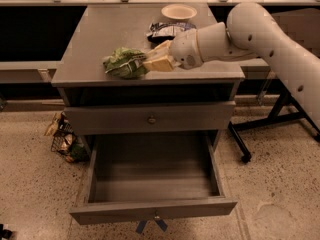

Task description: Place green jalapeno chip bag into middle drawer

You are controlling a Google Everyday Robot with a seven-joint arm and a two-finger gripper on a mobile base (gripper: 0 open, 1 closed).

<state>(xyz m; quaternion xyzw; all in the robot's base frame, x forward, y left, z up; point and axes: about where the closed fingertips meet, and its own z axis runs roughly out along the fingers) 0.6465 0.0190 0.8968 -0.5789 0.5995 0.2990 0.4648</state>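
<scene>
The green jalapeno chip bag (123, 63) is a crinkled bright green bag held just above the front edge of the grey cabinet top (85, 44). My gripper (149, 62), with pale tan fingers (159, 63), is shut on the bag's right end; the white arm reaches in from the right. The middle drawer (152, 184) stands pulled open below, its flat grey floor bare, with a small knob (156, 216) on its narrow front panel. The bag hangs above and behind the open drawer.
A dark blue-and-white bag (165, 30) and a pale bowl (178, 11) sit at the back of the cabinet top. The shut upper drawer (150, 118) has a knob. A wire basket of snacks (64, 140) stands on the floor at left. A black stand's legs (260, 119) are at right.
</scene>
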